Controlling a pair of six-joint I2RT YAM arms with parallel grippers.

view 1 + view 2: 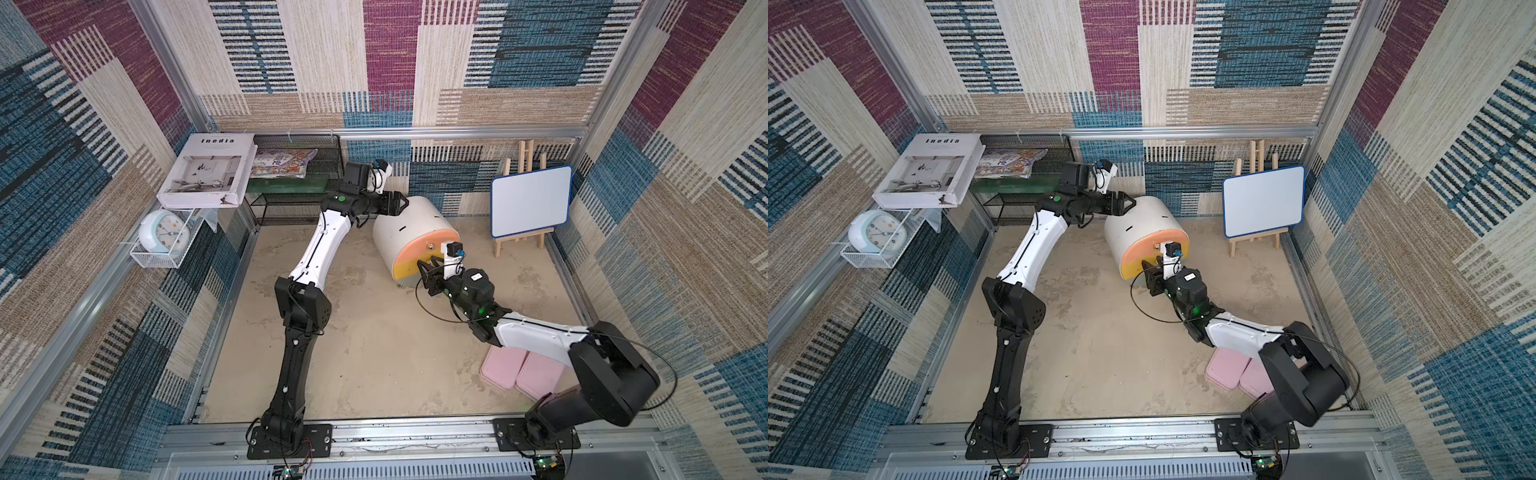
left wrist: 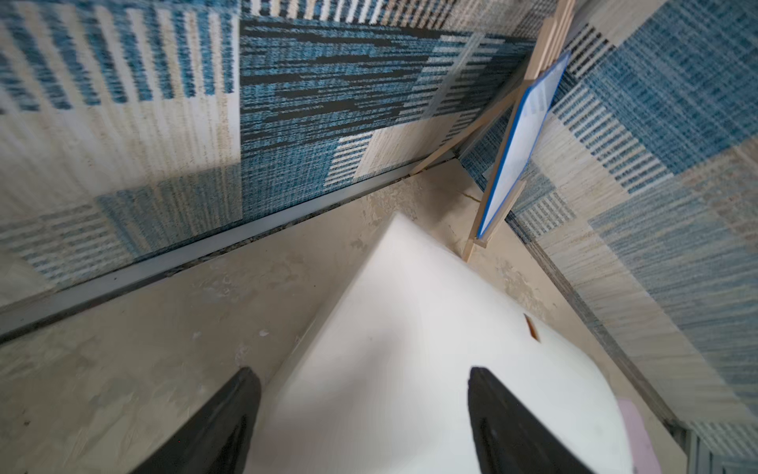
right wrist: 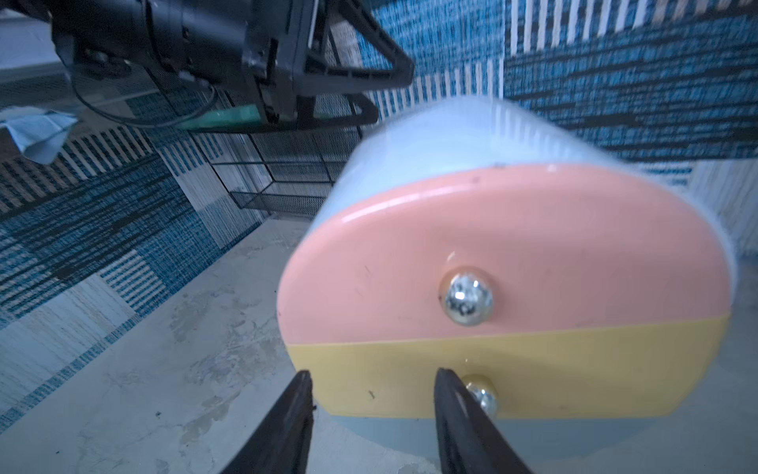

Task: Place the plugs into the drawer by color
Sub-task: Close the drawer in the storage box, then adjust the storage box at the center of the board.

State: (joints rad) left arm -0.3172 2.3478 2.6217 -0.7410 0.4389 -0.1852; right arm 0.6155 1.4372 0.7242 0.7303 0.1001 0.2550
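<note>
The drawer [image 1: 409,226] is a white barrel cabinet near the back of the table, with peach and yellow fronts facing forward in both top views [image 1: 1142,226]. My left gripper [image 1: 403,203] is open at the cabinet's rear top edge, and the white shell [image 2: 410,328] fills the space between its fingers [image 2: 363,371]. My right gripper [image 1: 426,269] is open just in front of the yellow front [image 3: 389,369]. The yellow front's knob [image 3: 482,396] sits just outside one of the right gripper's fingers [image 3: 374,372]. The peach front's knob [image 3: 465,301] is above it. The plugs are out of view.
Two flat pink boxes [image 1: 521,370] lie under the right arm at the front right. A small whiteboard on an easel [image 1: 530,201] stands at the back right. A black mesh rack [image 1: 291,195], a book [image 1: 208,170] and a clock [image 1: 163,235] are at the back left.
</note>
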